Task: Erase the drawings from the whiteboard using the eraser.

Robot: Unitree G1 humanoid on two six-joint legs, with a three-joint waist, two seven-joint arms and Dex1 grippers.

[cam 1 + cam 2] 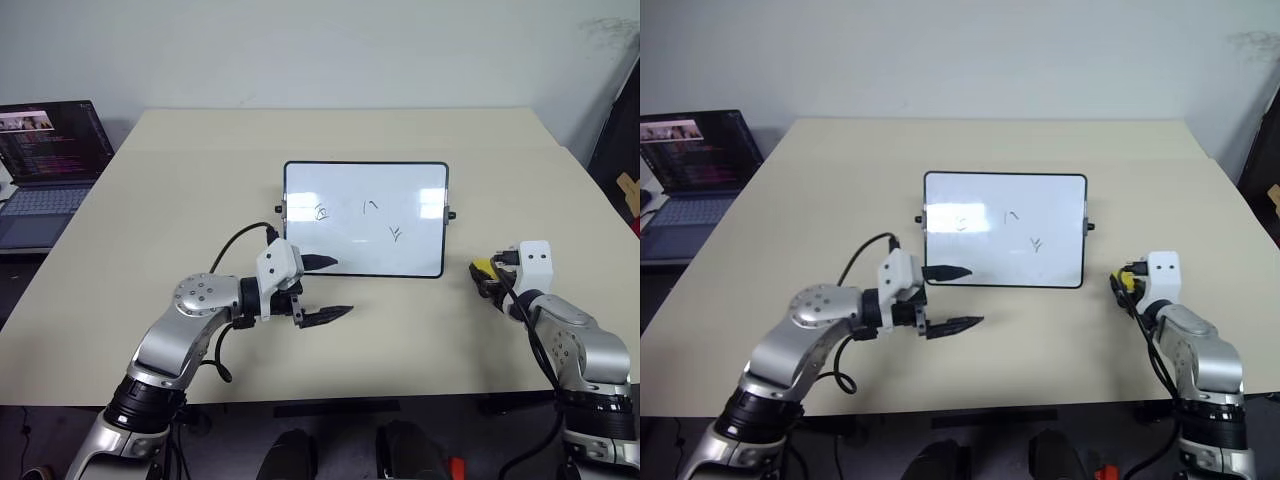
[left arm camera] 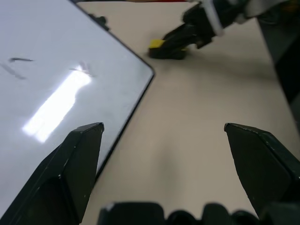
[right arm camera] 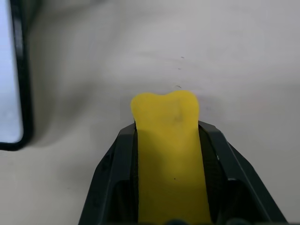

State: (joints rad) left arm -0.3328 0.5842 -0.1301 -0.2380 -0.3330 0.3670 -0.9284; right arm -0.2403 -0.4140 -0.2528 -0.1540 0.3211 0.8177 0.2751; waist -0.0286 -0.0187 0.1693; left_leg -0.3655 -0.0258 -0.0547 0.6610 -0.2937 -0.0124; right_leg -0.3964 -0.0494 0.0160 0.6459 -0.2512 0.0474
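Right end effector is clamped on the small yellow rectangular eraser, both fingers pressed against its long sides, down on the beige surface just off the 3 o'clock edge of the glossy white black-framed whiteboard. Left end effector gapes wide, empty, at the board's 7 o'clock corner. Three thin dark marker drawings sit mid-board; an open laptop is at 9 o'clock, well apart.

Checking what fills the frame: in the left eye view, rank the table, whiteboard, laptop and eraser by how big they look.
1. table
2. whiteboard
3. laptop, cut off by the picture's edge, so its rank is unsure
4. eraser
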